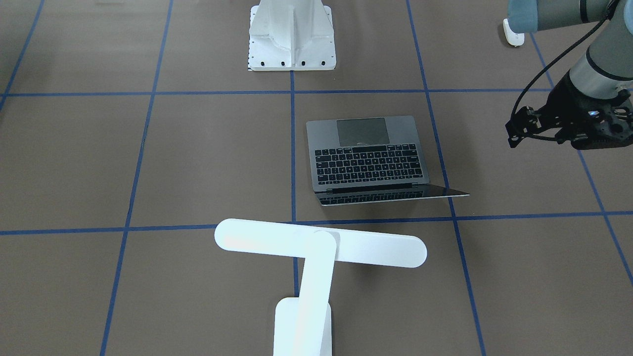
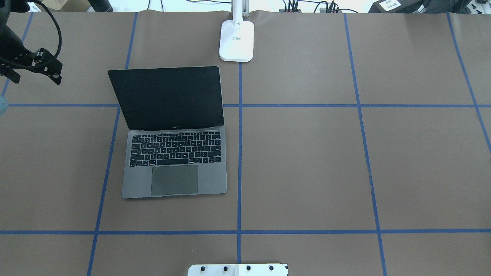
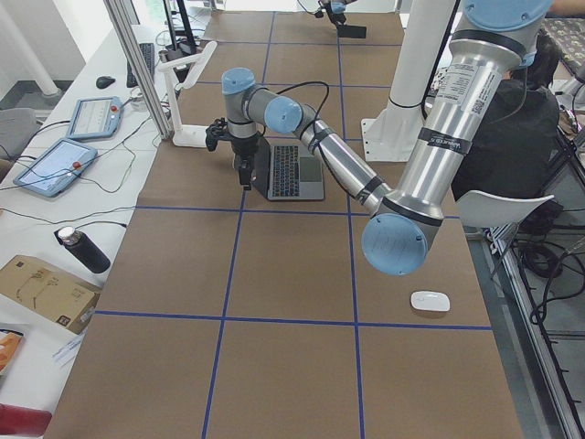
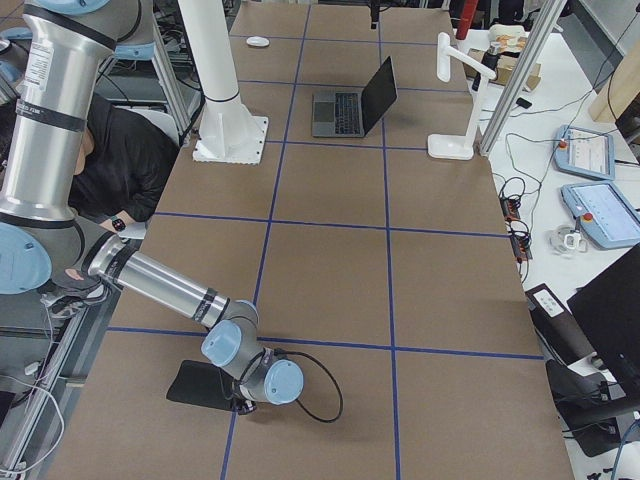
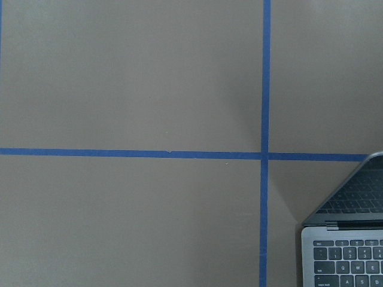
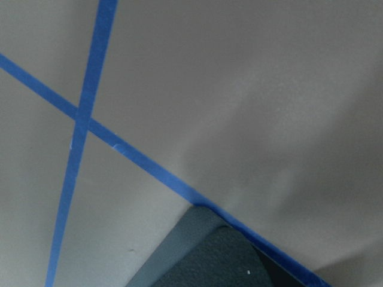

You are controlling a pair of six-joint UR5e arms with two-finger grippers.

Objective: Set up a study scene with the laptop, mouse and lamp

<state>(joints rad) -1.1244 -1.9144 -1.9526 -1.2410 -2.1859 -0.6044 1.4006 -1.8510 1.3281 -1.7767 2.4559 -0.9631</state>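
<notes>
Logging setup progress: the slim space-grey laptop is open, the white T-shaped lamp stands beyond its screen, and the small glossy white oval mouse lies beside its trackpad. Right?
One slip: the small glossy white oval mouse lies far from the trackpad, near the robot-side table edge, per the exterior left view. The slim space-grey laptop is open; the white T-shaped lamp stands beyond its screen.

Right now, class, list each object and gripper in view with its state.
laptop: open, screen dark
lamp: upright, untouched
mouse: loose on table, far from laptop
left gripper: raised beside laptop; open
right gripper: low by black pad; open or shut unclear
</notes>
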